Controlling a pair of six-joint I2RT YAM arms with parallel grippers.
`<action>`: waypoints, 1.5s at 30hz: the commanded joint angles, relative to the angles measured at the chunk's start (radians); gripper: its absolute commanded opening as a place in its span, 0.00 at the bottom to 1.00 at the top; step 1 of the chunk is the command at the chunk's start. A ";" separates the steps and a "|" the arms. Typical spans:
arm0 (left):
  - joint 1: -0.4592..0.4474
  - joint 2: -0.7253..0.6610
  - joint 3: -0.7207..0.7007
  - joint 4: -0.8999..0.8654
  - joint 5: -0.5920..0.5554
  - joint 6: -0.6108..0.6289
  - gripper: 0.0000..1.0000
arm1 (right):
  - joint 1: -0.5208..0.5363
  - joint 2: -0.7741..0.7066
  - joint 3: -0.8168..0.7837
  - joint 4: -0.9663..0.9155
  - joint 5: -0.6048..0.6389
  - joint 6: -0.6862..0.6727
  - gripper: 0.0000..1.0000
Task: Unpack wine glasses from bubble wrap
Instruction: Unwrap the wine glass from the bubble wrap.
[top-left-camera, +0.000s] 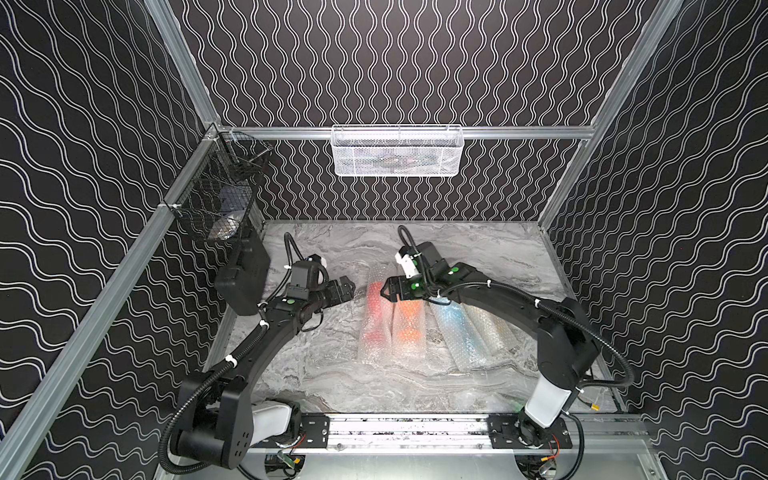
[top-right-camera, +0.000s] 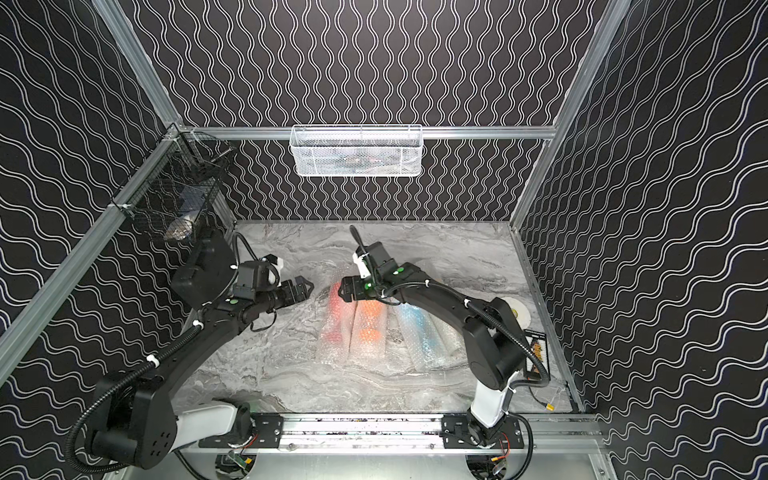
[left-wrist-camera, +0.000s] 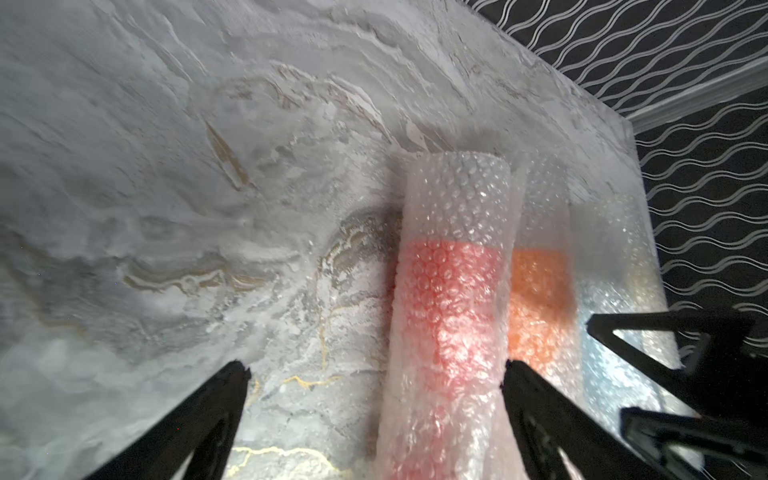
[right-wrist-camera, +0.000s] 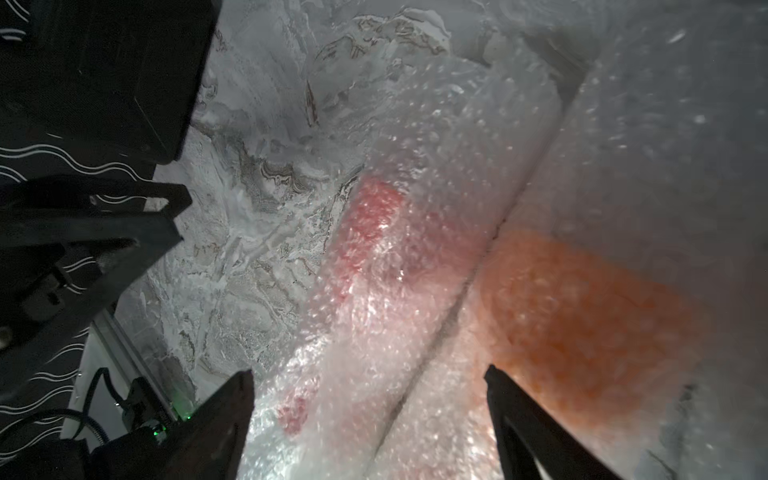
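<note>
Your desk (top-left-camera: 332, 374), a grey marble slab, carries the bubble wrap (top-left-camera: 409, 351) as four long rolls lying side by side at its middle, each close against the next.

Every roll lies flat with its long axis running near to far. The two on the left run almost straight. The two on the right are slanted, with their far ends leaning left.

From left to right you have the red roll (top-left-camera: 374, 320), the orange roll (top-left-camera: 409, 324), the blue roll (top-left-camera: 457, 328) and a pale roll (top-left-camera: 492, 328) whose colour you can hardly make out. The wine glasses show only as blurred colour through the wrap, so you cannot tell which end holds the bowl and which the foot.

Your right hand (top-left-camera: 384, 291) hangs over the far end of the red roll, pointing left. In its wrist view its hand (right-wrist-camera: 368, 372) is spread wide, with the red roll (right-wrist-camera: 374, 257) and the edge of the orange roll (right-wrist-camera: 582, 291) between the fingers. It has hold of nothing, and whether it touches the wrap you cannot tell.

Your left hand (top-left-camera: 348, 288) sits just left of that same far end, pointing right, and is fully spread and empty. Its wrist view shows its hand (left-wrist-camera: 374, 365) with the red roll (left-wrist-camera: 453, 291) inside one finger.
</note>
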 joint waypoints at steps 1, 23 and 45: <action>0.000 0.023 -0.021 0.052 0.126 -0.022 0.99 | 0.034 0.039 0.040 -0.097 0.112 -0.031 0.83; -0.111 0.057 -0.091 0.087 0.164 -0.017 0.80 | 0.115 0.179 0.184 -0.245 0.230 -0.085 0.49; -0.225 0.185 -0.034 0.127 0.090 0.000 0.76 | 0.081 0.101 0.092 -0.186 0.150 -0.057 0.14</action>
